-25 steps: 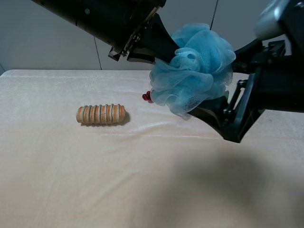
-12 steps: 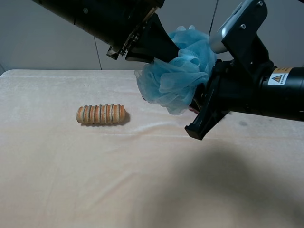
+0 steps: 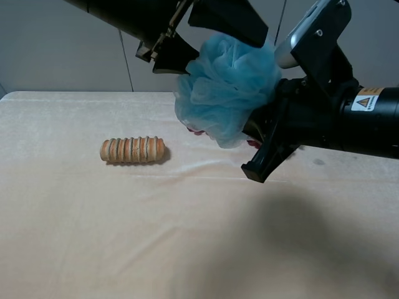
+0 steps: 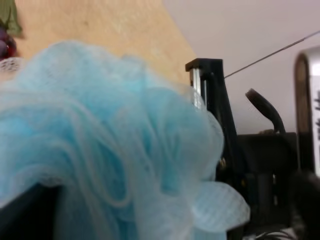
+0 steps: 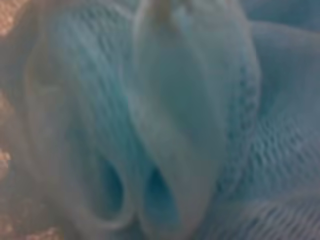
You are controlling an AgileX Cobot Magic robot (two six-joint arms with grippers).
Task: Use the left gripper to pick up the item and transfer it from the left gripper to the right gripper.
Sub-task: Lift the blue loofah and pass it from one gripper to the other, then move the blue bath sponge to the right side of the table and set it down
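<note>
Item: fluffy light blue mesh bath pouf (image 3: pixel 224 87), a ruffled ball held up in the air, clear of the counter, between the two arms.
Left gripper: all-black angular left gripper (image 3: pixel 218 43) reaches in from the upper left, at the top of the pouf.
Left fingers: black fingers (image 3: pixel 230 18) are spread wide, with wall showing in the gap between them. One sits above the pouf and the other at its upper left edge. They are not squeezing it.
Right gripper: black right gripper (image 3: pixel 265 146) on a thick body with a silver-grey link and a yellow-triangle label comes in from the right, pressed into the pouf's right side.
Right fingers: one black finger (image 3: pixel 265 159) sticks out below the pouf and the other is hidden behind the mesh, so I cannot tell the gap. The right wrist view is filled with blurred blue mesh.
Left wrist view: pouf fills most of it, with the right gripper's black frame just behind.
Bread: ridged tan bread roll (image 3: pixel 133 149) lies on its side on the counter, well left of the pouf.
Grapes: dark red grape bunch (image 3: pixel 195 131) is on the counter under the pouf, mostly hidden.
Counter: cream cloth-covered counter (image 3: pixel 124 237), with the arms' shadow at the lower right.
</note>
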